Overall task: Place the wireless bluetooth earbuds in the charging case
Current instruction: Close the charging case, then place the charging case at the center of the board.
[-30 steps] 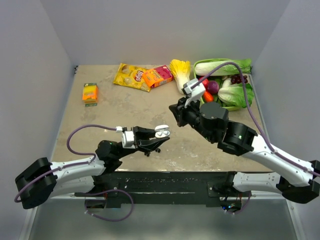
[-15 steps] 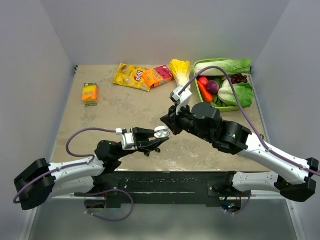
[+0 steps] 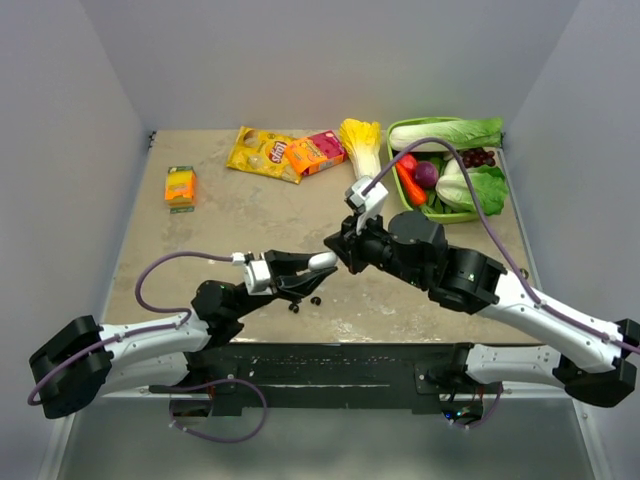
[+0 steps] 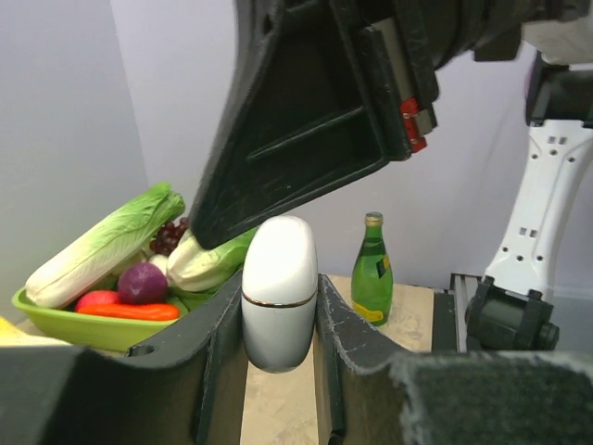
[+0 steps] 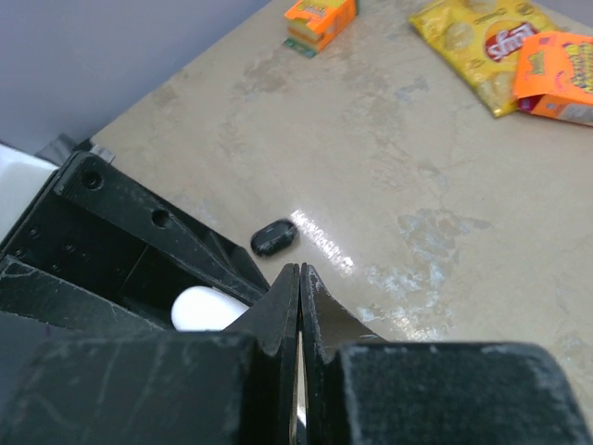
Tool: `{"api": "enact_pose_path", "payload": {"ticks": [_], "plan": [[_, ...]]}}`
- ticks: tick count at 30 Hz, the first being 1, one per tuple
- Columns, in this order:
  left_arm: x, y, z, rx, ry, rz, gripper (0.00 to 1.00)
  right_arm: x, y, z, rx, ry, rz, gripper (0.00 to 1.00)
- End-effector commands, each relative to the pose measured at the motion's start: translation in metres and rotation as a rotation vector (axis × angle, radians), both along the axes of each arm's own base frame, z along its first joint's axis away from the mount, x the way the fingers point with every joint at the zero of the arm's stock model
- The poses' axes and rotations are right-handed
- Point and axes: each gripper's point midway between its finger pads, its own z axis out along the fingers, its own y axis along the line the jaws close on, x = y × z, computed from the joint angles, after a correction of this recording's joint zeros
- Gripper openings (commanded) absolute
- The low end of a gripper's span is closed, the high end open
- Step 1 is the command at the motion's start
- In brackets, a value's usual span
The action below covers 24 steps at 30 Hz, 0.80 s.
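White and smooth, the charging case (image 4: 278, 287) is standing upright with its lid shut and a thin gold seam running round it. The left gripper (image 3: 317, 266) is pinching it by the sides, one padded finger pressing on each flank, and is holding it up off the table (image 3: 230, 225) near the middle of the front edge; whatever it is carrying inside is hidden. The right gripper (image 5: 299, 274) is reaching in from the right with its jaws pressed flat together and nothing between them. Its black wedge-shaped tip is lying across the top of the case, either touching it or hovering just over it; the views are not settling which. Two tiny glossy black earbuds (image 3: 316, 299) are lying loose on the table just under the left gripper, near each other and apart from the case. The right wrist view is showing a different, larger black object as a dark oval beside a bright glare. Farther back, a yellow chip bag (image 3: 262, 152) and an orange box (image 3: 314, 152) are lying against each other, and a small orange carton (image 3: 180, 186) is sitting well to the left. A green basket (image 4: 65, 323) is holding cabbages, a carrot, a purple onion and grapes at the far right. A green bottle (image 4: 372, 269) is standing upright behind the case in the left wrist view.
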Motion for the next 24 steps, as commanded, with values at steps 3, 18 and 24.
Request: {"api": "enact_pose_path", "payload": {"ticks": [3,18,24], "plan": [[0.043,0.007,-0.005,-0.052,0.220,0.161,0.00,0.030,-0.069,0.027,0.198,-0.108,-0.373,0.16],[0.193,0.037,-0.196,0.061,1.132,0.236,0.00,0.026,-0.038,-0.089,0.045,0.007,-0.283,0.45],[0.227,0.031,-0.232,0.086,1.220,0.195,0.00,0.021,-0.037,-0.100,0.047,0.020,-0.258,0.49]]}}
